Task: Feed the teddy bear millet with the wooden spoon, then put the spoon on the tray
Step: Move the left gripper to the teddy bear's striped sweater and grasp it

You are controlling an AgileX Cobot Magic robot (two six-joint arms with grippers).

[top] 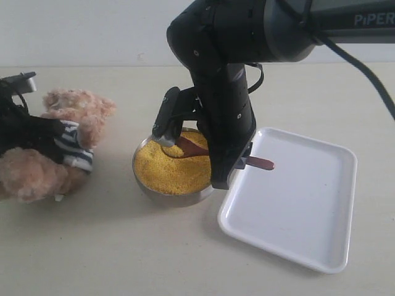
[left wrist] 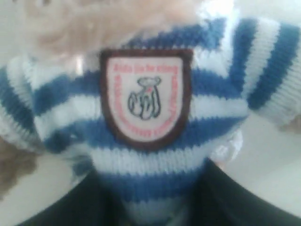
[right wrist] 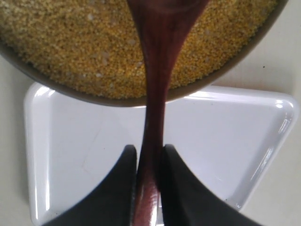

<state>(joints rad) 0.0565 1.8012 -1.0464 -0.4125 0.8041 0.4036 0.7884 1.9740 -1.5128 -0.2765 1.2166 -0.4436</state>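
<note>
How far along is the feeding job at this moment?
Done: the right tool grips the wooden spoon by its handle, and the left tool grips the teddy bear by its shirt. In hand: the spoon's bowl rests in the millet. Left: carry millet to the bear, then lay the spoon on the tray, which holds nothing yet.

This looks like a robotics lab bench: a bare beige tabletop [top: 123, 259] against a plain white wall [top: 74, 31], worked by a black arm [top: 222, 86] (marked PiPER). A teddy bear [top: 80, 110] and a white tray [top: 302, 209] lie on it.
</note>
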